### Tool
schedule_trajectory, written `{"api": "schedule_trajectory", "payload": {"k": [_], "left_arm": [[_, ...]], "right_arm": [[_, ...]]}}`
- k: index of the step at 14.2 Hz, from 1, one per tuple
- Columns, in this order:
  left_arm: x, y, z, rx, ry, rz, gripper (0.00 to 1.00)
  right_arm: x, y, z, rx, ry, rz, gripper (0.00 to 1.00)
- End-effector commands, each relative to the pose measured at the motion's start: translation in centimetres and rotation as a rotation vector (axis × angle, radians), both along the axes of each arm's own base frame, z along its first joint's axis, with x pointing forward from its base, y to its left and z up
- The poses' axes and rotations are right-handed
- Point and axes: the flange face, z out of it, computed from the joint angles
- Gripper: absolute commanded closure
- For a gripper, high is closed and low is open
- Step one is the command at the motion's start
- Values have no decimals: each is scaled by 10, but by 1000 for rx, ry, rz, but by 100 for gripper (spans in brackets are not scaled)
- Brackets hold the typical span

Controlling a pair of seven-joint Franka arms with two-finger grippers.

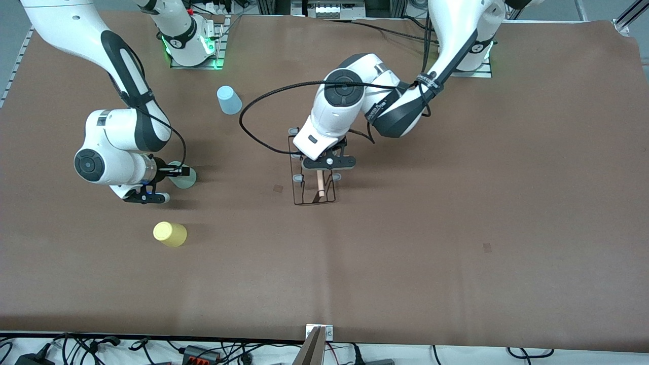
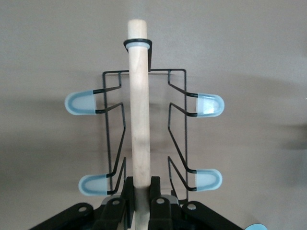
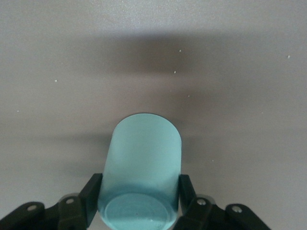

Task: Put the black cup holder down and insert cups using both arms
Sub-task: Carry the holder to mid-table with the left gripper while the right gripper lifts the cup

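Note:
The black cup holder [image 1: 320,185] is at the middle of the brown table; its wooden rod [image 2: 139,96] and pale-tipped pegs [image 2: 82,103] show in the left wrist view. My left gripper [image 1: 321,171] [image 2: 140,188] is shut on the rod near one end. My right gripper [image 1: 172,173] [image 3: 139,192] is toward the right arm's end of the table, its fingers [image 3: 91,195] closing on both sides of the mint green cup [image 1: 186,178] [image 3: 142,153]. The yellow cup [image 1: 170,234] sits nearer the front camera than that gripper. The light blue cup [image 1: 229,100] sits near the right arm's base.
The right arm's base [image 1: 190,43] and the left arm's base [image 1: 474,56] stand at the table's back edge. A metal clamp [image 1: 317,343] and cables lie along the front edge. A black cable [image 1: 253,137] loops from the left arm over the table.

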Motion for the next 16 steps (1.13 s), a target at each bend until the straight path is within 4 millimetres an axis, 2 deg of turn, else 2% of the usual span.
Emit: {"api": "schedule_trajectory", "payload": {"k": [1, 2, 4, 7, 10, 12, 16], "left_arm": [[6, -7, 2, -9, -36, 8, 100], [6, -7, -1, -6, -32, 7, 100], [7, -8, -7, -6, -29, 6, 100], [8, -8, -14, 27, -56, -16, 100], [7, -8, -20, 35, -55, -20, 98], [9, -7, -17, 31, -53, -13, 88], [20, 5, -6, 28, -45, 78, 63]], "right_arm": [[-1, 2, 5, 8, 1, -10, 70], [4, 2, 12, 11, -7, -4, 74], [16, 3, 32, 18, 3, 7, 74], [42, 8, 79, 21, 12, 4, 74], [56, 13, 111, 28, -5, 15, 74], [60, 23, 120, 31, -17, 30, 74], [60, 24, 125, 32, -24, 31, 74]]}}
